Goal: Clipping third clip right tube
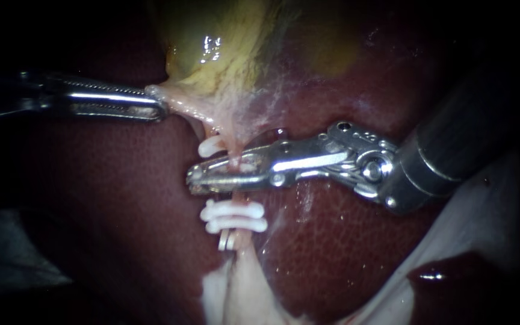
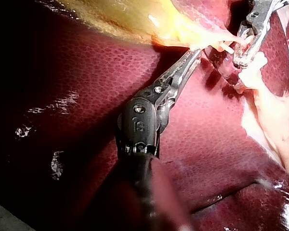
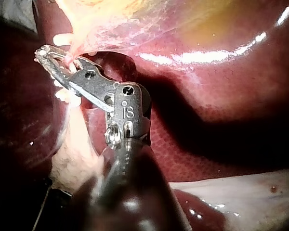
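1. Where it hangs down from the pale lower edge of the gallbladder (image 1: pixel 224 54), the tube (image 1: pixel 233 150) runs as a thin pinkish strand over the dark red liver (image 1: pixel 121 198), near the middle of the endoscope view.
2. My right instrument (image 1: pixel 203 178), whose shaft comes in from the right, lies across the tube. Its jaws are closed on the tube from two sides, and their tips meet just beyond the strand. A bit of white shows between the jaws beside the tube, but I cannot tell what it is.
3. One white clip (image 1: pixel 210 145) sits at the tube just above those jaws, toward the gallbladder.
4. Two more white clips (image 1: pixel 234 210) lie side by side just below the jaws, touching each other, and a small metal clip (image 1: pixel 226 240) sits just under them.
5. Below the metal clip the tube passes into whitish tissue (image 1: pixel 242 295) that spreads over the liver.
6. My left instrument (image 1: pixel 154 103) comes in from the left. Its long ridged jaws grip the pale edge of the gallbladder beside the tube's upper end, near the right instrument but apart from it.
7. The left wrist view shows the same grip: the jaws are clamped on pale yellow tissue, with the right instrument ahead of them.
8. In the right wrist view the tube (image 3: pixel 72 54) passes between the right instrument's jaws, with white clips on either side of them.
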`<action>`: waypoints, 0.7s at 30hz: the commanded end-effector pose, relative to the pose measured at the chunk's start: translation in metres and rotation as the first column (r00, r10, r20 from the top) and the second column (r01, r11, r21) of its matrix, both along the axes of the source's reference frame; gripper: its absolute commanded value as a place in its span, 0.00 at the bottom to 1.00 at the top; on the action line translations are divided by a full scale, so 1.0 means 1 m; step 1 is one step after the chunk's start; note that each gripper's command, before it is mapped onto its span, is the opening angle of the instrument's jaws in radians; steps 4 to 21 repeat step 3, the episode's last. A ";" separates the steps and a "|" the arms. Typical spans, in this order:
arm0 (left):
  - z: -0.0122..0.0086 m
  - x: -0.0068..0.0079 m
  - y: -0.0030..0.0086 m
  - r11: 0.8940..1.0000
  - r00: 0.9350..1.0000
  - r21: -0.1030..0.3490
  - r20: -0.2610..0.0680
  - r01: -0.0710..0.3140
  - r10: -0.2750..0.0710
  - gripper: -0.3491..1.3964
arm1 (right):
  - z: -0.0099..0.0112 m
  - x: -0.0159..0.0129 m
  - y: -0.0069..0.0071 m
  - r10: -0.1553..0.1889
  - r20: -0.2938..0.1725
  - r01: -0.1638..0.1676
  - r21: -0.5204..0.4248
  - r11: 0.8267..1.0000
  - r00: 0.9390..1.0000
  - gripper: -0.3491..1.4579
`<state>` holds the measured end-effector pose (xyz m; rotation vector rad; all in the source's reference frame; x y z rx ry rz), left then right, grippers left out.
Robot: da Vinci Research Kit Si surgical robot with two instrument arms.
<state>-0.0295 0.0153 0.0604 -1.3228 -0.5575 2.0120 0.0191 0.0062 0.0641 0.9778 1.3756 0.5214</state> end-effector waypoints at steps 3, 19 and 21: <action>0.0000 0.0000 0.0000 1.000 1.000 0.000 0.000 0.000 0.000 0.00 | 0.0000 0.0000 -0.0001 -0.001 -0.001 0.001 -0.001 1.000 1.000 0.00; 0.0000 0.0000 0.0000 1.000 1.000 0.000 0.000 0.000 0.000 0.00 | 0.0000 0.0000 -0.0001 -0.001 -0.001 0.001 -0.001 1.000 1.000 0.00; 0.0000 0.0000 0.0000 1.000 1.000 0.000 0.000 0.000 0.000 0.00 | 0.0000 0.0000 -0.0001 -0.001 -0.001 0.001 -0.001 1.000 1.000 0.00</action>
